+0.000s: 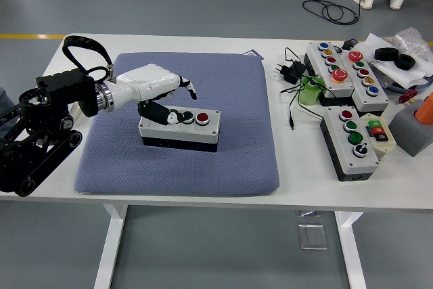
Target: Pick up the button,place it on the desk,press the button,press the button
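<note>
A grey four-button box (183, 135) with a black base lies on the blue-grey pad (203, 160). Its red button (202, 117) and one green button (187, 116) show at the right end. My white left hand (177, 103) hangs over the box's left half, fingers curled downward. Its black thumb (164, 114) moves above the left buttons and hides them. The hand holds nothing. My right arm is out of the picture.
To the right of the pad lie three more button boxes (350, 141), a black plug adapter with cable (287, 71), a green object (310, 93) and an orange item on a grey block (414, 126). Black tape rolls (396, 57) lie at the far right.
</note>
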